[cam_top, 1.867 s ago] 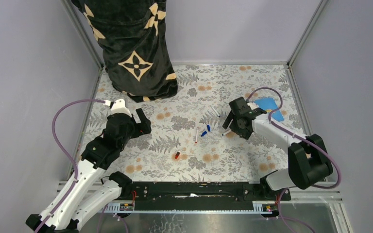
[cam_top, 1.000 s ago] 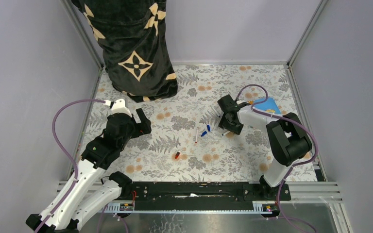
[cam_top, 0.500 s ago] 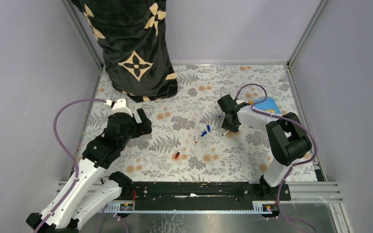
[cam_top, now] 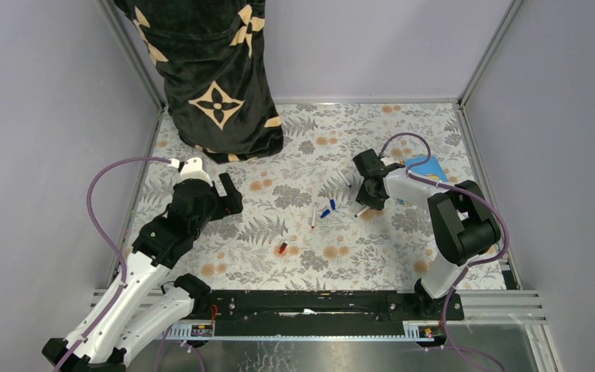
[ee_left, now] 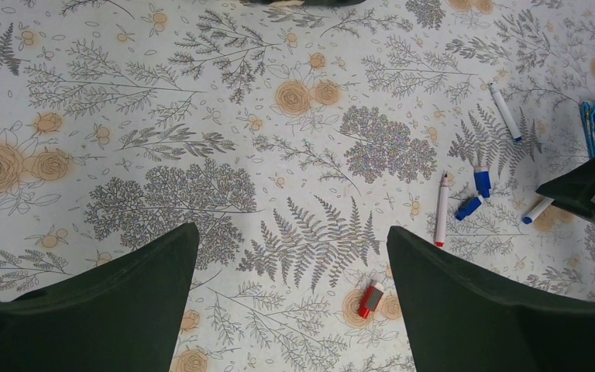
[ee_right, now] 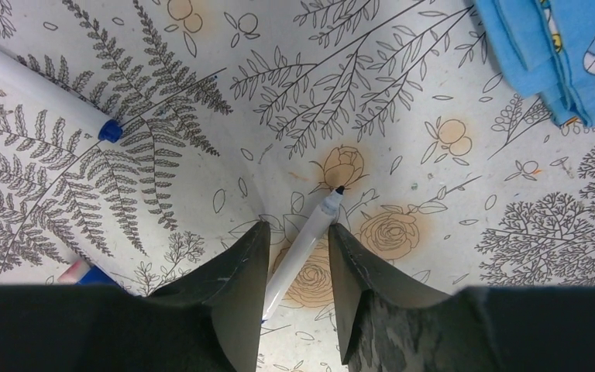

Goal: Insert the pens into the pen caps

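Three white pens lie on the floral table: one with a red tip, one farther back, and one under my right gripper. In the right wrist view the right gripper straddles this pen, jaws open with gaps beside it. Two blue caps lie beside the red-tipped pen. The red cap lies alone. My left gripper is open and empty above the table; in its wrist view the red cap lies near the right finger.
A folded blue cloth lies behind the right gripper, also in the right wrist view. A black patterned fabric hangs at the back left corner. Metal frame posts and grey walls bound the table.
The right gripper moved down beside the blue cloth and settled over the nearest pen, fingers on either side of it. The left arm has barely moved.
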Robot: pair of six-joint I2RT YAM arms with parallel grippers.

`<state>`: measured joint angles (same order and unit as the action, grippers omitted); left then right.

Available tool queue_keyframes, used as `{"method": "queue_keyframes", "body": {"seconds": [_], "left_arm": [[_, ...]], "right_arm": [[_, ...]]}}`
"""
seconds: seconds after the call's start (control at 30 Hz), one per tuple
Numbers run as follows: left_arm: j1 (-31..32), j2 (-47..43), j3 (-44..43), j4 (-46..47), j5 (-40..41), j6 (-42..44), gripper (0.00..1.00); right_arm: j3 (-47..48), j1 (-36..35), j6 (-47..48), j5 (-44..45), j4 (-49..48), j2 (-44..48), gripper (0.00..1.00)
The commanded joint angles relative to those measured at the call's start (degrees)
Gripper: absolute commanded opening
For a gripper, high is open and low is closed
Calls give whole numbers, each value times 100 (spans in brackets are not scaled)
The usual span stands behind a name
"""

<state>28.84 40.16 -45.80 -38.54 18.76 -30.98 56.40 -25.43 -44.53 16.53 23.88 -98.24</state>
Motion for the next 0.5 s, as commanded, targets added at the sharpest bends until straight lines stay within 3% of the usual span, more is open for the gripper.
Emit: {"method": "queue_keyframes", "body": {"seconds": [0.0,0.33,0.47], "left_arm": [[16,26,54,243,-58,51,98],[16,48,53,243,-57,42,98],[15,109,52,251,-65,39,98]], "right_arm": [[-182,141,151,-41,52,-79,41],[-387,144,188,-169,-83,169,28],[-806,145,400,-759,-690,668,20]]}}
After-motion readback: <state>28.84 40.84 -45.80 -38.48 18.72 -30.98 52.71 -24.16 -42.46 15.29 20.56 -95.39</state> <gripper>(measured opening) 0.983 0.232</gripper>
